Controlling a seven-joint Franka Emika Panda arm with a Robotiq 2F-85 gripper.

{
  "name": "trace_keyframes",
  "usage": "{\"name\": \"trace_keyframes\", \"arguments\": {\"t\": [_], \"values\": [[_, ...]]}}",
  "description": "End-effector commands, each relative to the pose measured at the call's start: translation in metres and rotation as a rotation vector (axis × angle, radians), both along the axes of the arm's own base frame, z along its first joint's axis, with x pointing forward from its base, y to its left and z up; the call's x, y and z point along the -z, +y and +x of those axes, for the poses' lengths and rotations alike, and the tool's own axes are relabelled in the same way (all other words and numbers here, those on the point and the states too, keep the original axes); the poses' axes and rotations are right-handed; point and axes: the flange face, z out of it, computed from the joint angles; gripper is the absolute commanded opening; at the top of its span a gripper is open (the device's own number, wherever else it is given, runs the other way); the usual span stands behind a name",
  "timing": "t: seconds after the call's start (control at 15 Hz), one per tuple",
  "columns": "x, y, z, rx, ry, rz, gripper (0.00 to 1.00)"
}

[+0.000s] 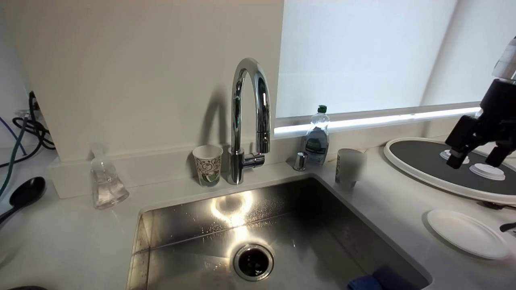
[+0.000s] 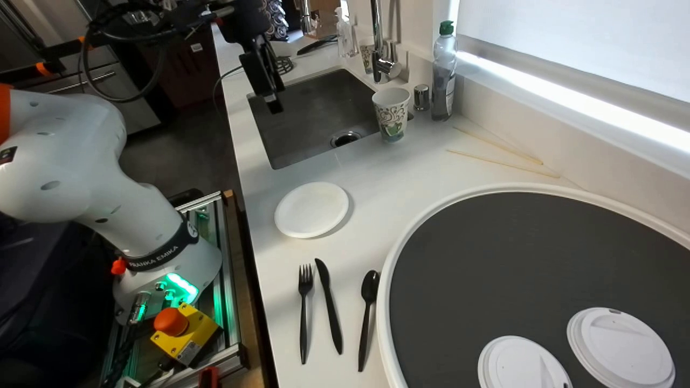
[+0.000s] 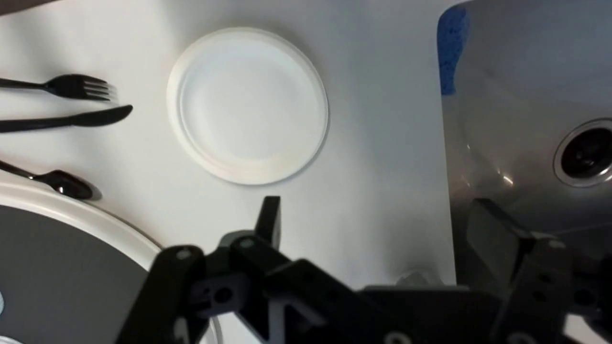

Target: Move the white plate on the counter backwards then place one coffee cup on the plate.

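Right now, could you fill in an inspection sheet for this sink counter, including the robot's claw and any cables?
Surface: off-white counter around a steel sink.
White plate: flat on the counter, no cup on it.
Coffee cup: patterned, upright near the sink's corner.
Clutter: black fork, knife and spoon; two white lids on the dark disc; blue sponge in the sink.
Gripper: open, in the air, holding nothing.
Cables: black cables bunched by the wall; more loop beside the robot arm.
Surroundings: soap bottle; second patterned cup beside the faucet; yellow box with an orange button.

Pale wall (image 1: 141, 80), white blind (image 1: 354, 52), light (image 1: 375, 122) beneath, dark floor (image 2: 180, 153)
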Motion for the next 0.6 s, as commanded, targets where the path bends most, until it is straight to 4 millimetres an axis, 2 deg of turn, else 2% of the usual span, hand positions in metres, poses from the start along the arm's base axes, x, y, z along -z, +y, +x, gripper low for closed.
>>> {"name": "trace_keyframes", "arguments": {"t": [0.0, 0.53], "values": [[0.016, -0.001, 0.022, 0.024, -0.026, 0.011, 1.0], [0.055, -0.01, 0.045, 0.008, 0.028, -0.004, 1.0]]}}
